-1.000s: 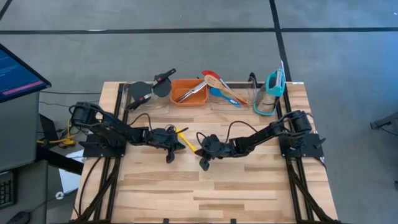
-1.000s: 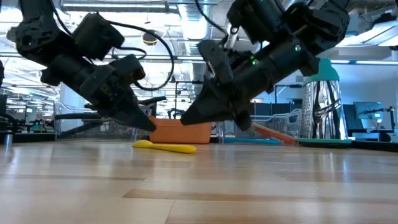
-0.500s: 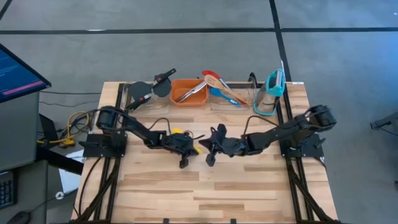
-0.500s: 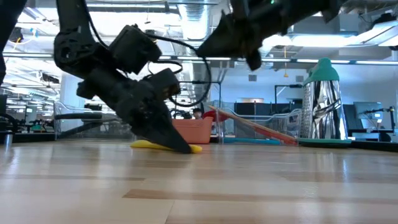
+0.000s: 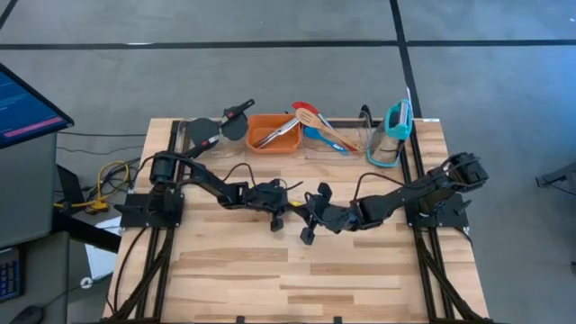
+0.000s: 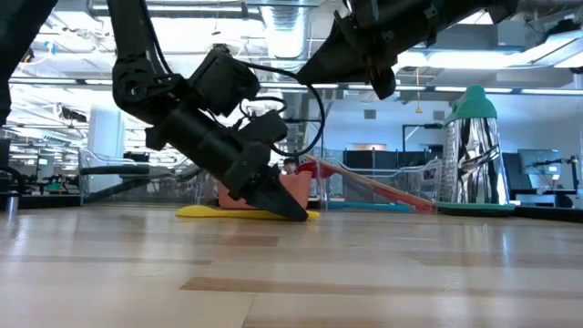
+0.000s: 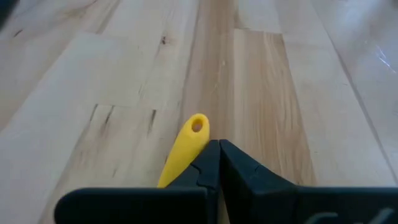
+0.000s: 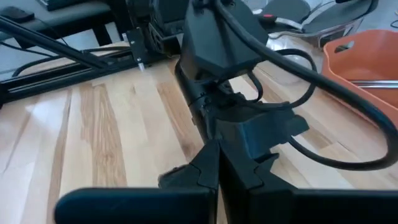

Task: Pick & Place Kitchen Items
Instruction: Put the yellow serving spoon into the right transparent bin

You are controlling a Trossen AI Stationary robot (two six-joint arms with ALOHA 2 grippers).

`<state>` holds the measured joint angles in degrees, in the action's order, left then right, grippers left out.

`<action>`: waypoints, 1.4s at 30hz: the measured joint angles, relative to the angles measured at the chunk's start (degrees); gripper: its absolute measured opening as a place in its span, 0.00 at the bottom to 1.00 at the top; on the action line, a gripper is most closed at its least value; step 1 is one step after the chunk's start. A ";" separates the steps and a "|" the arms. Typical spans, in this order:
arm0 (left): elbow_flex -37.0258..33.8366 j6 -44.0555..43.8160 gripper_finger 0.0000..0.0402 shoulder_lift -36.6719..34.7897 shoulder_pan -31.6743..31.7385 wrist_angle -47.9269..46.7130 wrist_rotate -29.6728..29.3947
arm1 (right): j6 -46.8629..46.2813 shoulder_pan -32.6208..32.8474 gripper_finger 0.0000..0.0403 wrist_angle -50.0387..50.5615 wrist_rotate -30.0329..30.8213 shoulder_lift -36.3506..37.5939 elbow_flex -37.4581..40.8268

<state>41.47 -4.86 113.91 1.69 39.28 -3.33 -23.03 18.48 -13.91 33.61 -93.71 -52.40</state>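
A yellow utensil (image 6: pixel 205 211) lies flat on the wooden table; its handle (image 7: pixel 185 148) ends in a small hole. My left gripper (image 7: pixel 219 152) is shut, and its tip is low at the table (image 6: pixel 299 215), right by that handle. In the high view the left arm (image 5: pixel 261 193) hides the utensil. My right gripper (image 6: pixel 310 73) is shut on nothing. It hangs well above the table, just right of the left gripper (image 5: pixel 306 214). Other kitchen items stay at the far edge. My left gripper's shut fingers (image 7: pixel 208 165) lie against the yellow utensil's handle close to its holed end (image 7: pixel 196 126), which sticks out past the fingertips. They slant down from the table's left side, along the handle. The utensil stays flat on the table. No pinch shows.
At the far edge stand an orange bin (image 5: pixel 274 133) with metal tongs, clear bins with red, blue and wooden utensils (image 5: pixel 317 130), a teal-topped grater (image 5: pixel 391 135) and black tools (image 5: pixel 220 126). Bare wood (image 5: pixel 288 279) stretches toward the near edge.
My left gripper has gone toward the table's right edge and down until its shut tip is at the yellow utensil's handle. My right gripper has risen well clear of the table and rolled, staying shut. In the low view the yellow utensil now reaches farther to both sides.
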 joint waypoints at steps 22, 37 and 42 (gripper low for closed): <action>-14.62 -0.06 0.01 -25.33 -0.48 -9.81 -7.45 | -13.21 -4.24 0.00 6.72 -5.79 -9.21 0.15; -27.87 -6.61 0.01 -33.35 2.17 -10.39 -12.06 | -13.09 -9.76 0.00 2.15 -9.64 -14.58 -0.13; -27.78 -6.63 0.01 -34.45 2.15 -9.92 -12.22 | -14.56 -11.17 0.00 4.46 -9.37 -15.85 -0.17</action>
<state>13.69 -11.49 79.45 3.84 29.36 -15.55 -37.58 7.31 -9.45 24.23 -109.56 -52.57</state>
